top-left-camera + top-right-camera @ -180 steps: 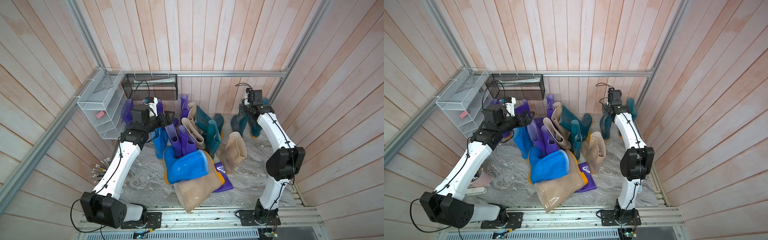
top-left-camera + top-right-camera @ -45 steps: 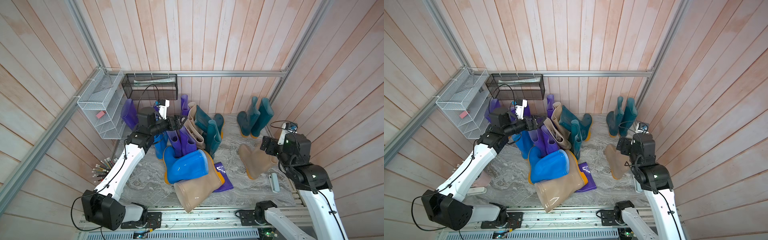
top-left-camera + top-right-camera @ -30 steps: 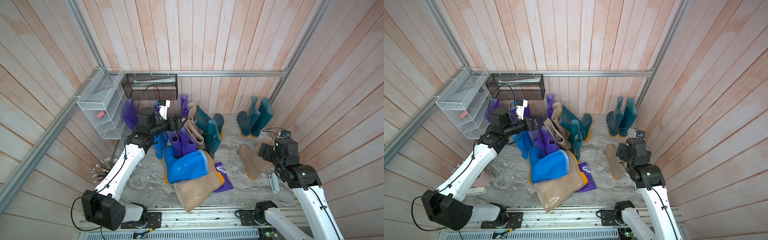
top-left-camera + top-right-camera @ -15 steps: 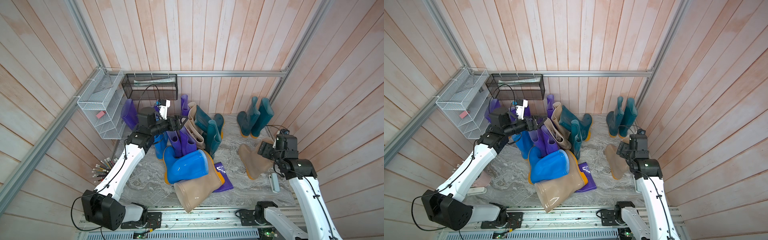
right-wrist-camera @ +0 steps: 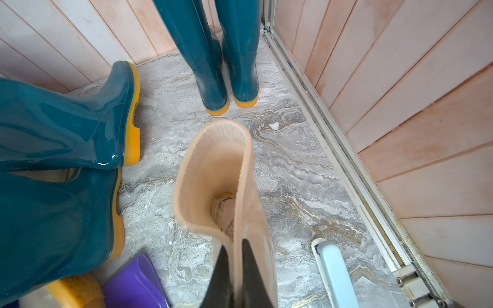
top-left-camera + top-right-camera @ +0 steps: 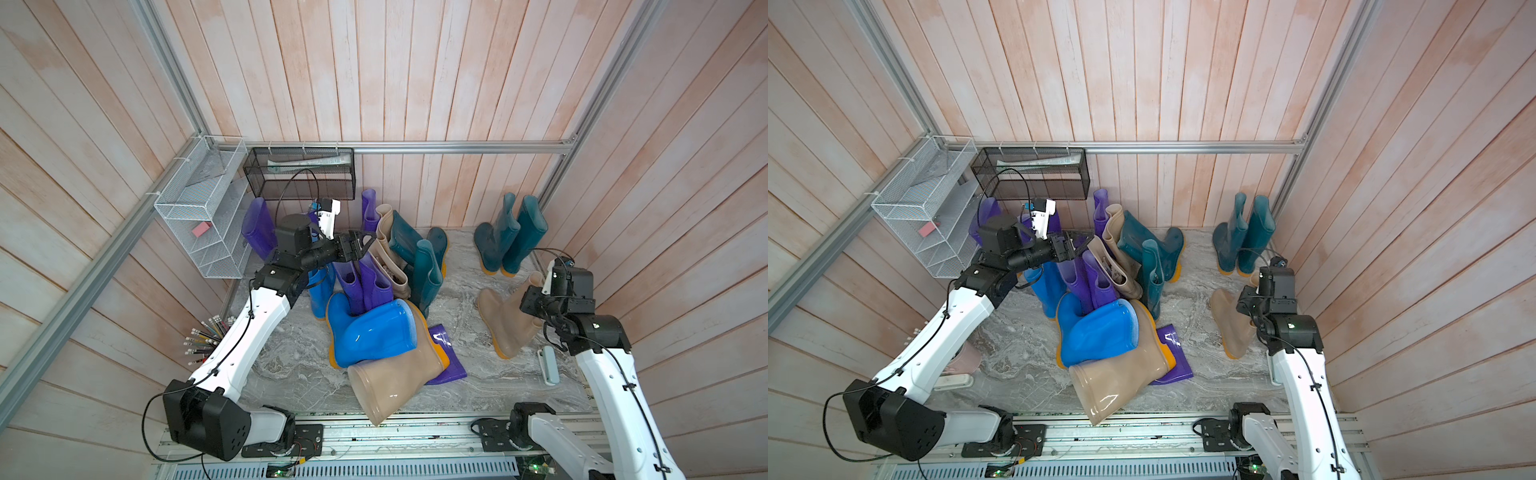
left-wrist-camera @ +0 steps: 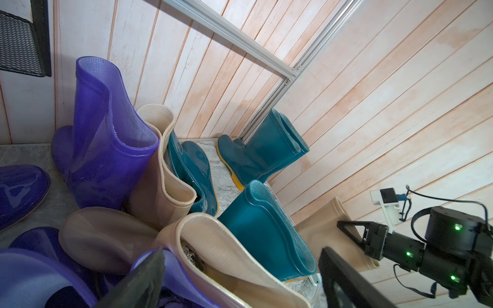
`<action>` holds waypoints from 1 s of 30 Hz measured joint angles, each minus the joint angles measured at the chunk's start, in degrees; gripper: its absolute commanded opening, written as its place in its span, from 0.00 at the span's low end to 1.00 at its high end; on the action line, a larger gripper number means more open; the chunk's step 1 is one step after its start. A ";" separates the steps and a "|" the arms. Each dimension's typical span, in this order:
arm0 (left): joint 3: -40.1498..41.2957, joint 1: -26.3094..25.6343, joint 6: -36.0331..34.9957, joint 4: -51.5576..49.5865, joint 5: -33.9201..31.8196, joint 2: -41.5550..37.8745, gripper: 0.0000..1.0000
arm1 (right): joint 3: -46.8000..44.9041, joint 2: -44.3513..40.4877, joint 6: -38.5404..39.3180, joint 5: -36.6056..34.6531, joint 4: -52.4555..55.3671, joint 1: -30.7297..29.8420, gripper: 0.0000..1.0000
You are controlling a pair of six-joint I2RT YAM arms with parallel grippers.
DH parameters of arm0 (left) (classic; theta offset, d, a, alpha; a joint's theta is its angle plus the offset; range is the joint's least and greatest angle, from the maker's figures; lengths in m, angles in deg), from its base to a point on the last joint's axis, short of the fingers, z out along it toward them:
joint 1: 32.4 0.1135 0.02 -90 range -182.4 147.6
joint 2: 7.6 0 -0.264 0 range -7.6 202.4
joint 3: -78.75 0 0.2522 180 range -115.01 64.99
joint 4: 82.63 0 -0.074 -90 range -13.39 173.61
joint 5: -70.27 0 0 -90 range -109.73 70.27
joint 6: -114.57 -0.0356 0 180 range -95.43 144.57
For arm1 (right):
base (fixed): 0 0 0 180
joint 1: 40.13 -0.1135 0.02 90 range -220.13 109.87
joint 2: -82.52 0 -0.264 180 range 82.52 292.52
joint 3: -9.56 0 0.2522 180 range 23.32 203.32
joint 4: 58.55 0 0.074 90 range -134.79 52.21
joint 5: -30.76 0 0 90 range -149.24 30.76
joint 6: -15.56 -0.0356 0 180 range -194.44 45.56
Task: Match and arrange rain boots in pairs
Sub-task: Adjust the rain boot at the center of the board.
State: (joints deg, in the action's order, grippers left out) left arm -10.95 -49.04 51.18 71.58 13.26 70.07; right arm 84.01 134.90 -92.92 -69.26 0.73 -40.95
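We find the right gripper [image 5: 235, 244] pinching the shaft rim of the beige boot [image 6: 505, 322], with both fingers outside the opening. The boot is on the marble floor [image 6: 457, 291] at the right, just near of the upright teal pair [image 6: 509, 243]. The left gripper [image 6: 362, 245] hangs spread above the mixed boot pile [image 6: 374, 291], slightly left of centre.

The beige boot [image 5: 213, 170] shifted from centre to three o'clock; right gripper [image 5: 234, 248], earlier at the teal pair [image 6: 509, 237], has clamped its cuff.
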 measured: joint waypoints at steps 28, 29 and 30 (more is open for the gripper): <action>0.00 -0.04 0.02 0.02 0.00 0.00 0.93 | 1.42 5.62 -0.90 -1.92 -6.73 6.29 0.48; 0.00 -0.04 0.02 0.02 0.00 0.00 0.93 | 1.84 5.57 -0.87 -1.73 -7.08 6.29 0.55; 0.00 -0.04 0.02 0.02 0.00 0.00 0.93 | 2.38 5.51 -1.11 -1.57 -7.21 6.34 0.59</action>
State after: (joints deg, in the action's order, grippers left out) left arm -10.95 -49.09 51.21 71.60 13.26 70.07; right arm 86.39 140.41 -94.03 -70.83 -6.48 -34.61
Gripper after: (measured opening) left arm 0.930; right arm 0.507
